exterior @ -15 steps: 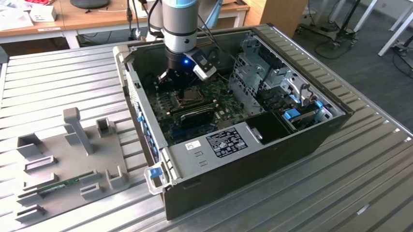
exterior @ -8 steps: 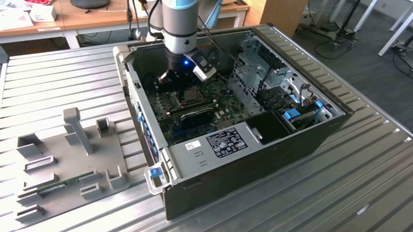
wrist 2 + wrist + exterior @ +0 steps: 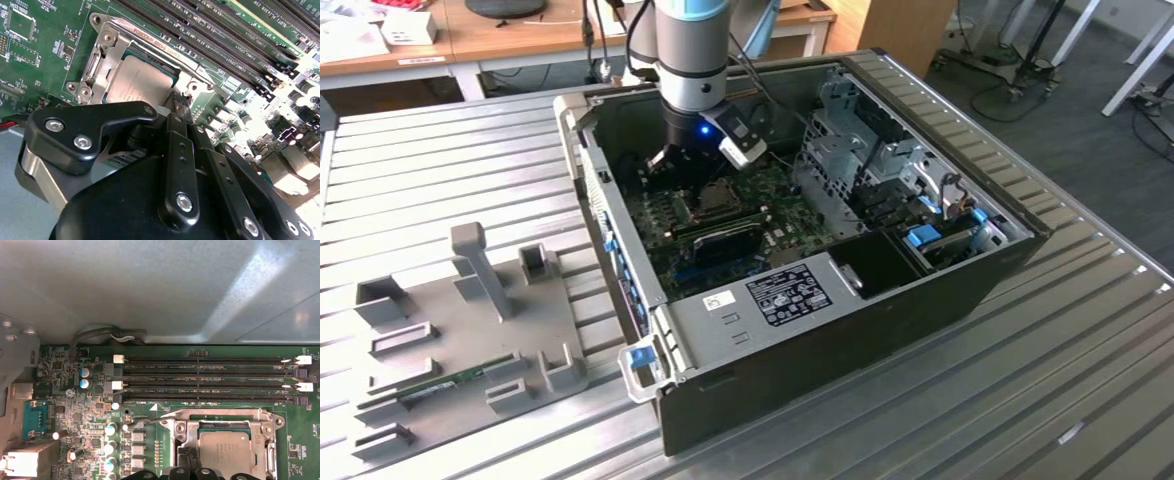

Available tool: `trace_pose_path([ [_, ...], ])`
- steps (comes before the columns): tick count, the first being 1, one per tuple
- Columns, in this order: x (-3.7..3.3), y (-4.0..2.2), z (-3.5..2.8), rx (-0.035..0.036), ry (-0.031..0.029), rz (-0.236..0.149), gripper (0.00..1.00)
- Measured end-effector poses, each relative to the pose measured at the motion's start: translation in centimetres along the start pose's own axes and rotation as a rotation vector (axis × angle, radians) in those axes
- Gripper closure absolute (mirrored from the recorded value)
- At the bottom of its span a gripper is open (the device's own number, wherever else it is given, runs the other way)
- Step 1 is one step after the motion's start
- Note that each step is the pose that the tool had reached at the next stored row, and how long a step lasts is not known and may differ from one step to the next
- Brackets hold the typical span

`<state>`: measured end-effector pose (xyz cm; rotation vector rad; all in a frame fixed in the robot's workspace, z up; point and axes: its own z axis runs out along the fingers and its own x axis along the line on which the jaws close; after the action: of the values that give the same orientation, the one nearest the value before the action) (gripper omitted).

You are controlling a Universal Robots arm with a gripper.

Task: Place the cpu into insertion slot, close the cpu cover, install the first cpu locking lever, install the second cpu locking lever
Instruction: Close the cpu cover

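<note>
While the arm [image 3: 687, 50] reaches down into the open computer case [image 3: 854, 330], I see the cpu [image 3: 137, 82] already seated in the insertion slot [image 3: 225, 426] on the green motherboard [image 3: 45, 55], with the cpu cover [image 3: 102, 55] lying flat around it. The gripper [image 3: 177, 107] is drawn shut, holding nothing, its tip right at the slot's edge beside the cpu. Long memory slots [image 3: 210, 375] run alongside.

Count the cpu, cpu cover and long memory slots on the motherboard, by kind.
cpu: 1
cpu cover: 1
memory slots: 4
Total: 6
</note>
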<state>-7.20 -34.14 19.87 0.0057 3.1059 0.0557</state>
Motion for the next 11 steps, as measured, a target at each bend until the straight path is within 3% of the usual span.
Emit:
trace_pose_path([
  [11, 0.00, 0.00, 0.17, -0.0003, -0.0002, 0.000, 0.90],
])
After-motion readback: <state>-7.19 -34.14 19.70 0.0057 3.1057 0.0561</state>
